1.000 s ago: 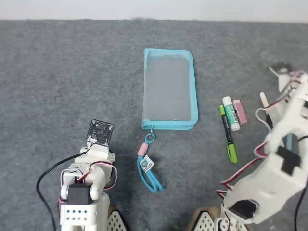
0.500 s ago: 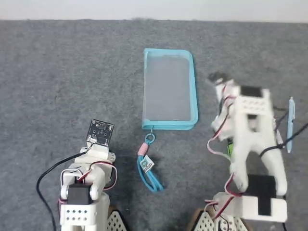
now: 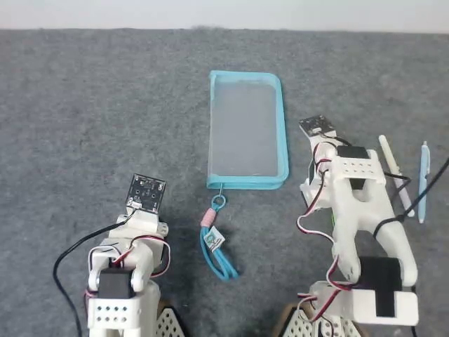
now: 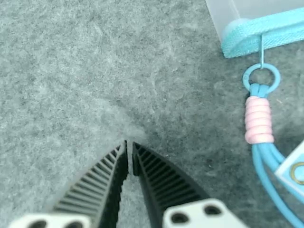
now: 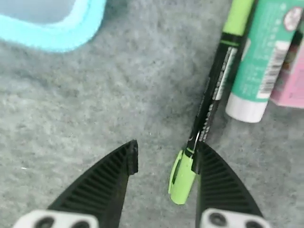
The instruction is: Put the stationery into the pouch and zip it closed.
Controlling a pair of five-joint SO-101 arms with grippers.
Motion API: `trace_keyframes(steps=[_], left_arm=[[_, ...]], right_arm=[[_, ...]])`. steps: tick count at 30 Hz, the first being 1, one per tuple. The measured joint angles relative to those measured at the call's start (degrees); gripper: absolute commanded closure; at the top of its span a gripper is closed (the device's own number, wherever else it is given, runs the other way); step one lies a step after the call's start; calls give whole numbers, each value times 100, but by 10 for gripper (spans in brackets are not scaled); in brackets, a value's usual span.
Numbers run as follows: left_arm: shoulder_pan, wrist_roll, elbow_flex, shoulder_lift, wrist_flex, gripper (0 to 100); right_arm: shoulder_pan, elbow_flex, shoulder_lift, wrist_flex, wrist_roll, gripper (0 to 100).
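We noted the left gripper (image 4: 129,145) w/ jaws drawn together, only a thin slit between them, nothing gripped. Its tips sat over bare grey mat (image 4: 71,71). One corner of the teal pouch (image 4: 266,31) lay apart from the tips. A metal zip pull (image 4: 261,47) ran from the pouch edge to a blue ring (image 4: 261,78). Pink wrap (image 4: 259,121) & blue cord (image 4: 268,166) followed. A tag (image 4: 295,170) lay beside the cord, cut off at frame edge.

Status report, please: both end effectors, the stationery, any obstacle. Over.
Left end effector shut, beside the strap. Right end effector open around green marker at its cap end. Glue stick close beside marker; pouch looks empty.
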Motion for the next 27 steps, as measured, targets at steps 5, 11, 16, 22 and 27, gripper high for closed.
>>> trace_keyframes(steps=[5,11,16,22,27], left_arm=[[0,0,0,0,0,988],[0,0,0,0,0,988],[0,0,0,0,0,988],[0,0,0,0,0,988],[0,0,0,0,0,988]], right_arm=[[220,-18,501,-422,220,819],[396,-26,870,-651,396,832],[484,-26,879,-695,396,998],[484,-149,897,-466,396,991],[484,-571,686,220,404,991]])
